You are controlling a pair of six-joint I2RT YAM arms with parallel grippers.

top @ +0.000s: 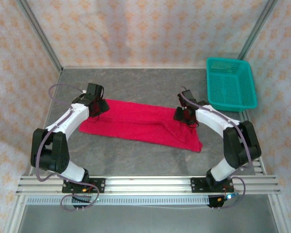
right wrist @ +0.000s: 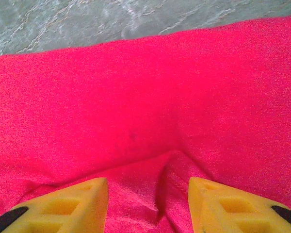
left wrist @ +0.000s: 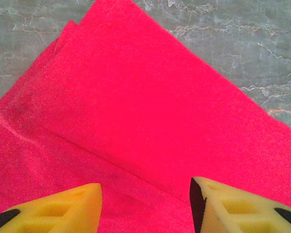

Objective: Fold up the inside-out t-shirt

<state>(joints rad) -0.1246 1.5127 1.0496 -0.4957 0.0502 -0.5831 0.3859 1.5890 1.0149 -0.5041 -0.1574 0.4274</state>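
Yellow fingers [left wrist: 63, 206] up close, two on the left hand [left wrist: 145, 204], two on the right hand [right wrist: 148, 204]. Both hands partly spread, holding nothing, hanging close above the red inside-out t-shirt [top: 136, 121]. Shirt right under both hands, lying flat in a long folded strip on the grey surface [top: 150, 82], one hand near each end, likely so as to grab both ends together for the next fold. Counted: one shirt, two hands, one teal basket [top: 230, 85] beyond the right hand, well apart from the cloth.

Top camera looks down from behind; wrist cameras peer closely past their fingers [left wrist: 58, 208] onto the shared inside-out t-shirt [top: 136, 121].
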